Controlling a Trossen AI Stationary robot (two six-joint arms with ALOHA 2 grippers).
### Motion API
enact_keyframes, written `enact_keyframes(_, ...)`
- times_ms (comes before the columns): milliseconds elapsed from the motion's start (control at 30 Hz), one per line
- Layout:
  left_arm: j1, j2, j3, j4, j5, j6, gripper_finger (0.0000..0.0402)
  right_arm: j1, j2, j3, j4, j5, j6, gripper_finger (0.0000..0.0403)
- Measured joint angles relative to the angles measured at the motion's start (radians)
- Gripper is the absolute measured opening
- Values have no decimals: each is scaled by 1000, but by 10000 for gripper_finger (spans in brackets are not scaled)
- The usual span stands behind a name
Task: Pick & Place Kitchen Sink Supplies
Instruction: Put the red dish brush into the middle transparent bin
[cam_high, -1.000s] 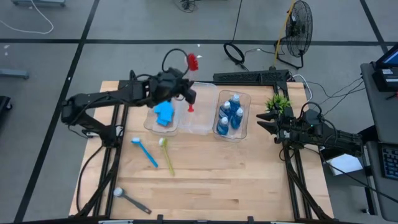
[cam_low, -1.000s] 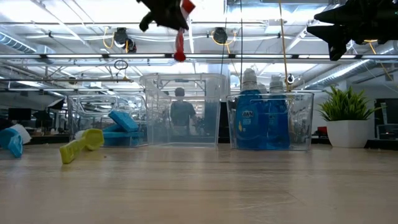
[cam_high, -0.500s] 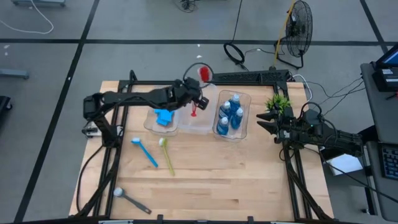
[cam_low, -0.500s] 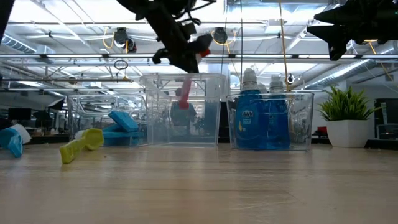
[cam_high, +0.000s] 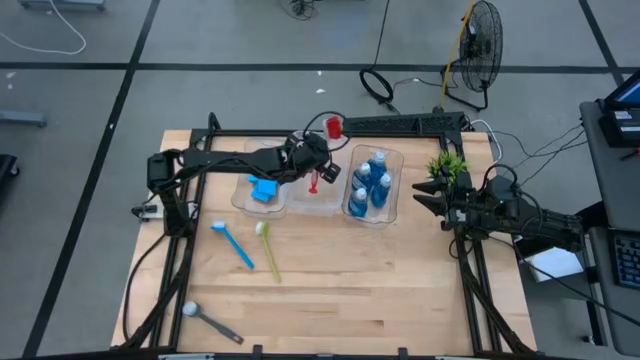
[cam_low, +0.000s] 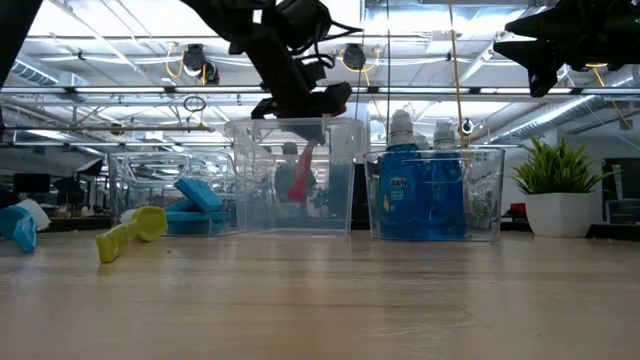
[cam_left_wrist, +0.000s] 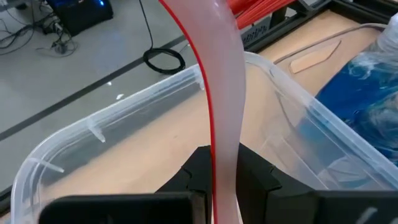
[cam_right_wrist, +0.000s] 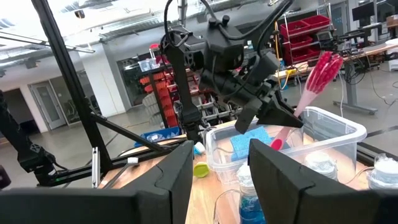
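Observation:
My left gripper (cam_high: 316, 168) is shut on the red brush (cam_high: 322, 155) above the middle clear bin (cam_high: 330, 200). The brush's red bristle head (cam_high: 334, 126) sticks up toward the far right, and its handle's lower end (cam_low: 290, 188) dips inside the bin. Blue sponges (cam_high: 263, 187) lie in the left bin and blue bottles (cam_high: 370, 185) stand in the right bin. A blue brush (cam_high: 232, 243), a yellow-green brush (cam_high: 267, 248) and a grey brush (cam_high: 210, 320) lie flat on the table. My right gripper (cam_high: 418, 195) waits open at the right edge, above the table. My left gripper pinches the red brush's pale-red handle (cam_left_wrist: 225, 143) between its two fingers (cam_left_wrist: 200, 171), about midway along it. The fingers come slanting down from the table's left and lie across the handle. The brush is tilted, head up, with its lower end inside the bin and above the floor.
A small potted plant (cam_high: 447, 165) stands at the far right, close to my right arm. The three bins sit in a row at the table's far side. The table's near half (cam_high: 350, 300) holds only the loose brushes on its left part.
My left gripper has come down and gone toward the table's right, tipping forward. The red brush, which hung well above the bins, has sunk with it, and its lower handle end now sits inside the middle bin, the brush more tilted than before.

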Motion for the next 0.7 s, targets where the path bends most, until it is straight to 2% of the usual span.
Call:
enact_keyframes(333, 13, 0, -72, -6, 0, -151, 43, 0, 0, 0, 0, 0, 0, 141)
enact_keyframes(433, 19, 0, -77, -1, 36, -169, 43, 0, 0, 0, 0, 0, 0, 141)
enact_keyframes(700, 19, 0, -78, -2, 48, -181, 85, 0, 0, 0, 0, 0, 3, 141)
